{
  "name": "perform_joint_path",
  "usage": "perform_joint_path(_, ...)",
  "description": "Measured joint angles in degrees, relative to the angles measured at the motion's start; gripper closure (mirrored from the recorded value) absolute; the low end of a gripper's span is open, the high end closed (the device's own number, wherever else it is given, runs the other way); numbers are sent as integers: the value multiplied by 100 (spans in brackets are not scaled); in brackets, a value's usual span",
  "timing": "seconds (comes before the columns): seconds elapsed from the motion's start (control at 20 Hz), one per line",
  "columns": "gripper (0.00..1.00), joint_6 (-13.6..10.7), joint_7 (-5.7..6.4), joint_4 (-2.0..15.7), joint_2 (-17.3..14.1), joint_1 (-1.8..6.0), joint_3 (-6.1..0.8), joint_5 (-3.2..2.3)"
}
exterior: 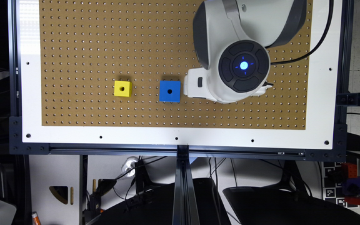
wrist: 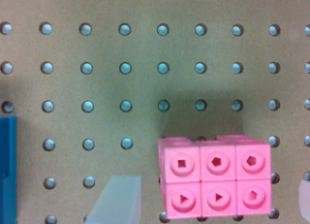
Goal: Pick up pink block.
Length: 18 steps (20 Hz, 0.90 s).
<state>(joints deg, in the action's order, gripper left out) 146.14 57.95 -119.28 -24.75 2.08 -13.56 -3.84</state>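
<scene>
Now the pincer [wrist: 208,204] stands wide, one pale fingertip [wrist: 118,200] on one side of the pink block [wrist: 214,181] and the other at the frame's edge on the opposite side, neither touching it. The block lies flat on the pegboard [wrist: 145,64], between the fingers. By my judgement, the grasp goes best with a straight descent that keeps the block centred, then closing across its longer span, on the short end faces, low enough to seat the pads below the studs. Counting in the wrist view: one pink block, six studs. Farther off, in the exterior view: one blue cube [exterior: 169,91] just beside the arm [exterior: 230,47], one yellow cube [exterior: 122,88] beyond, both on the desk [exterior: 30,93].
</scene>
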Motion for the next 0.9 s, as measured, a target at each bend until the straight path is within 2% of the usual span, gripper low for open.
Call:
perform_joint_path(0.2, 0, 57, 0, 24, -156, -3, 0, -13)
perform_joint_path(0.35, 0, 250, 0, 85, -436, -3, 2, -68)
perform_joint_path(0.45, 0, 262, 0, 176, -546, -4, 2, -97)
perform_joint_path(0.55, 0, 261, 1, 239, -596, -18, 1, -100)
perform_joint_path(0.9, 0, 284, 4, 264, -683, -56, 0, -103)
